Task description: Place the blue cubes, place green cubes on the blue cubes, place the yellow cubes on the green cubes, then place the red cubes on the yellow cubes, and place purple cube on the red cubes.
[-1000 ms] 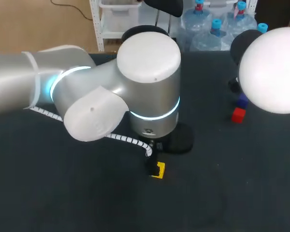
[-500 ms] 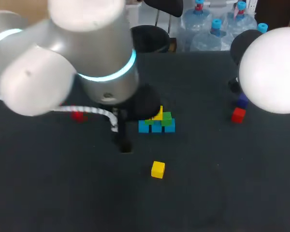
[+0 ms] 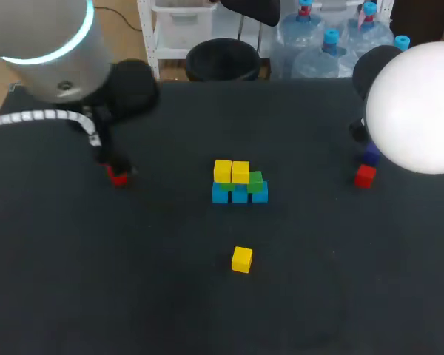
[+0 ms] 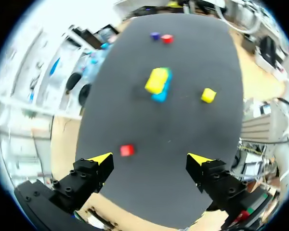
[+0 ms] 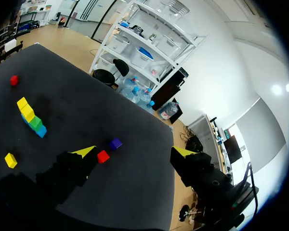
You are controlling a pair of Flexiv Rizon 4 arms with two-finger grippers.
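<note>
Left pincer [image 4: 150, 159] spread above red cube [image 4: 126, 150] — seemingly not touching, right pincer [image 5: 134, 151] agape

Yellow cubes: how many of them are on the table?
3. One yellow cube and a second yellow cube sit side by side atop the stack mid-table; a third yellow cube lies alone, nearer the camera. None seems hidden.

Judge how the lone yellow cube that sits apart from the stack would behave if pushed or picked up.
The lone yellow cube rests flat on the dark table, so a push would probably slide it, not roll it. Its crisp square faces suggest a rigid block that keeps shape under a pinch. It looks small, so likely light.
</note>
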